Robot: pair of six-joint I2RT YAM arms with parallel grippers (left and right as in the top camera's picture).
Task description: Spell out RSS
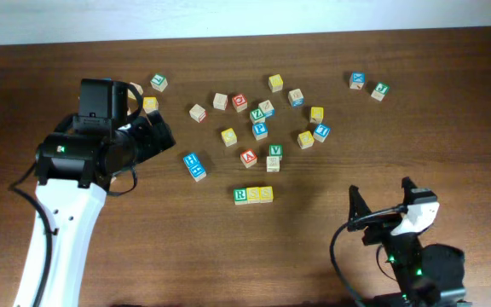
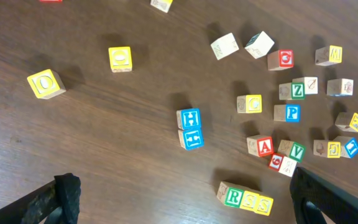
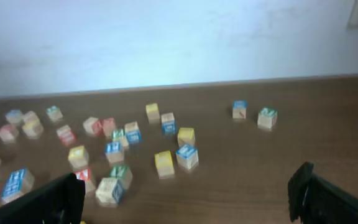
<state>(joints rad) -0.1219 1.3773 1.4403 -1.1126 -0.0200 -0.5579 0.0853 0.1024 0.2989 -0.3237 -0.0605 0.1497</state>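
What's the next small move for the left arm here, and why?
Probably just pull the left gripper back, picking nothing: the R block, S block and second S block already sit touching in a row reading RSS, and its jaws are open, empty.

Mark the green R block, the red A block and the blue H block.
green R block [image 2: 232, 196]: left wrist view, on its lettered top face.
red A block [image 2: 265, 146]: left wrist view, on its lettered top face.
blue H block [image 2: 189, 118]: left wrist view, on its lettered top face.
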